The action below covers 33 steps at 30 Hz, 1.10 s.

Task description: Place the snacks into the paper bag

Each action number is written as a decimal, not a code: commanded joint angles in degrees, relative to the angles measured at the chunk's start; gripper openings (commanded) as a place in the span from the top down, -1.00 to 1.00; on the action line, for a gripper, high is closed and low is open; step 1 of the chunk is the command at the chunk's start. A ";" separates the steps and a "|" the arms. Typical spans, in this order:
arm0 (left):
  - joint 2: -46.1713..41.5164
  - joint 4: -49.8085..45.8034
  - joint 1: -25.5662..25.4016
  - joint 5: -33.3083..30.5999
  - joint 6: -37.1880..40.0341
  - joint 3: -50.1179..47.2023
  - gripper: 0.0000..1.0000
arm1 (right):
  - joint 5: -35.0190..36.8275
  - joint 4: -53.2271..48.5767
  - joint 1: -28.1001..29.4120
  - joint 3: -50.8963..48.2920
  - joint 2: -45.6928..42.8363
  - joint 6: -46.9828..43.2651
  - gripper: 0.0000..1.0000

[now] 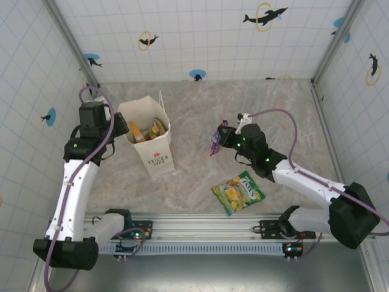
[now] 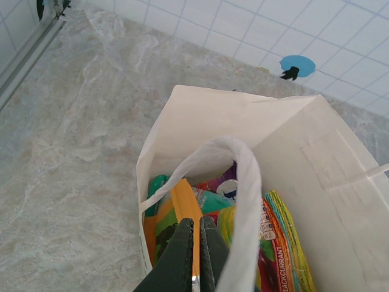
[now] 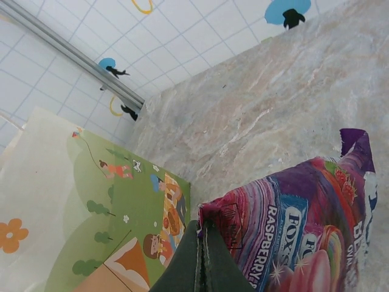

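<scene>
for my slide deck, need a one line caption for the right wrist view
Right gripper shut on the corner of a purple Fox's raspberry packet, marbled tabletop beyond.

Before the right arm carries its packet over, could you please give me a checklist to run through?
1. Right end effector shut on purple packet: ok.
2. Paper bag upright, mouth open: ok.
3. Room left among packets inside: cannot tell.
4. Left end effector beside the bag mouth, not blocking the drop: ok.
5. Green-yellow packet flat on table, clear of the route: ok.
</scene>
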 commanded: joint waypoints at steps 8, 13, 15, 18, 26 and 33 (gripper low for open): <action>-0.16 -0.07 -0.10 -0.14 1.05 1.55 0.83 | 3.14 -0.36 3.28 10.74 -0.60 -10.87 1.00; 0.12 -0.02 -0.13 -0.05 1.13 1.90 0.84 | 2.07 -0.18 4.74 17.25 1.97 -15.37 1.00; 0.31 -0.02 -0.13 -0.05 1.18 2.08 0.84 | 1.38 -0.17 5.23 20.75 3.51 -17.31 1.00; 0.36 0.14 -0.13 0.03 1.04 2.08 0.84 | -0.09 -0.44 5.99 26.44 6.34 -19.84 1.00; 0.64 0.35 -0.09 0.36 0.97 1.87 0.84 | -5.38 -0.27 8.80 43.05 15.01 -26.14 1.00; 0.63 0.37 -0.12 0.21 0.96 1.61 0.84 | -11.89 1.30 11.08 57.76 23.18 -29.72 1.00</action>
